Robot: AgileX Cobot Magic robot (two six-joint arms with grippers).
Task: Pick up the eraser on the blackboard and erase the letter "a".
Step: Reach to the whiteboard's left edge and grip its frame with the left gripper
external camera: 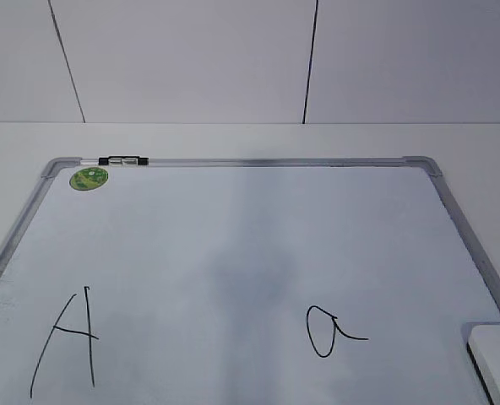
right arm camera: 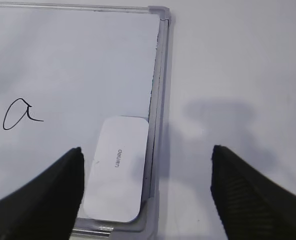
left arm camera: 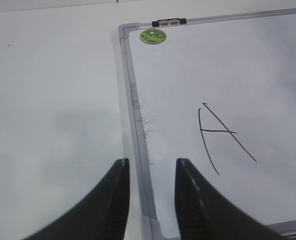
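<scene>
Lying flat: glossy blackboard, metal-framed, rounded corners | smooth rounded eraser sitting in its near right corner against frame | looped letter "a" nearby | right gripper gaping wide, left gripper parted, both holding nothing

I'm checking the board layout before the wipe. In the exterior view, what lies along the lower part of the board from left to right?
Capital "A" → the letter "a" → the eraser, lying at the blackboard's right edge.
</scene>
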